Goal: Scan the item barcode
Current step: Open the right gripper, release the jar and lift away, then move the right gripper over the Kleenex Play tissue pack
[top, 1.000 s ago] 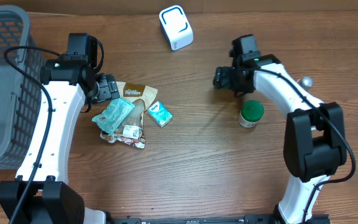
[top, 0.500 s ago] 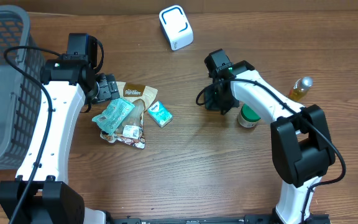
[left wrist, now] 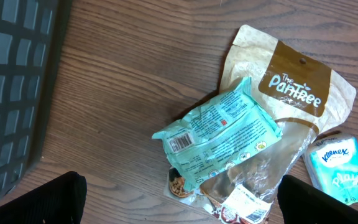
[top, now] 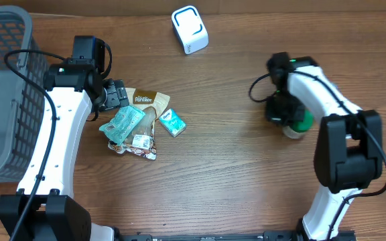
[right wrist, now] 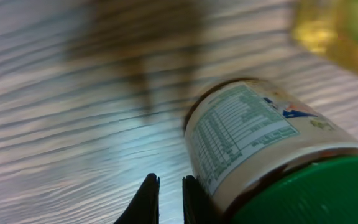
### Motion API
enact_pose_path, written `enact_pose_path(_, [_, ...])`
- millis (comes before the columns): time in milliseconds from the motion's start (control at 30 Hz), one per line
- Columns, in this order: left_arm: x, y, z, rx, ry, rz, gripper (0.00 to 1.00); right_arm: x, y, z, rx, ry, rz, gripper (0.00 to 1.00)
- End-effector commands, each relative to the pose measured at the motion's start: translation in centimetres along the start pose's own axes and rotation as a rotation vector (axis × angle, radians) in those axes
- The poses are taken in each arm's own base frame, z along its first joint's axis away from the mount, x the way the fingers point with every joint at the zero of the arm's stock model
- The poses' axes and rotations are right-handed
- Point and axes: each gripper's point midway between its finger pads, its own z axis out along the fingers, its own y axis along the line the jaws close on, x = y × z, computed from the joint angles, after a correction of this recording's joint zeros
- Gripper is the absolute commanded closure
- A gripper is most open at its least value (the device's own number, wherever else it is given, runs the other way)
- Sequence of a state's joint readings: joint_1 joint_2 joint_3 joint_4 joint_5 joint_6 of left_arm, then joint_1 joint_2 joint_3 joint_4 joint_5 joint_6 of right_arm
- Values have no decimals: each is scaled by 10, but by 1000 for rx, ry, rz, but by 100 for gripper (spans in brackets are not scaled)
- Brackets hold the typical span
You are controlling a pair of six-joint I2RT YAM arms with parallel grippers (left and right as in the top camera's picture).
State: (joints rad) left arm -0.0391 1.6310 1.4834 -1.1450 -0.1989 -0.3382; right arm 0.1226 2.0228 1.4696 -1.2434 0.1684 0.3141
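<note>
A pile of items lies left of centre: a teal packet (top: 126,124) (left wrist: 219,134) with a barcode label on its left end, a brown Pantree bag (top: 149,100) (left wrist: 297,87) and a small Kleenex pack (top: 172,122) (left wrist: 340,168). My left gripper (top: 116,94) (left wrist: 182,202) hangs open over this pile, holding nothing. A white box with blue trim (top: 189,29) stands at the back. On the right, my right gripper (top: 277,107) (right wrist: 166,199) is shut with nothing between its fingers. One of its fingers (right wrist: 194,199) rests against the side of a green-lidded jar (top: 299,122) (right wrist: 260,143).
A grey basket (top: 2,87) (left wrist: 11,81) stands at the left edge. A yellow bottle (right wrist: 334,25) stands just behind the jar in the right wrist view; the right arm hides it from overhead. Bare wood lies between the pile and the jar.
My right gripper has shut, swung left and then back right. The green-lidded jar now stands further right than before. The left arm and the pile have not moved.
</note>
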Motion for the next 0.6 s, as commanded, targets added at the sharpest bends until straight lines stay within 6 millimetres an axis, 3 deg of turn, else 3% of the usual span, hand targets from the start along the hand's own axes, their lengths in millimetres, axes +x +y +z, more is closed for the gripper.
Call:
enact_pose_path(0, [-2, -1, -1, 0, -6, -8, 0, -8, -26, -1, 14, -6, 70, 89])
enact_pose_path(133, [-2, -1, -1, 0, -6, -8, 0, -11, -40, 2, 5, 5, 114, 89])
enact_pose_path(300, [-2, -1, -1, 0, -6, -8, 0, -11, -34, 2, -24, 7, 115, 87])
enact_pose_path(567, [-2, -1, -1, 0, -6, -8, 0, -6, 45, -11, -287, 8, 19, 84])
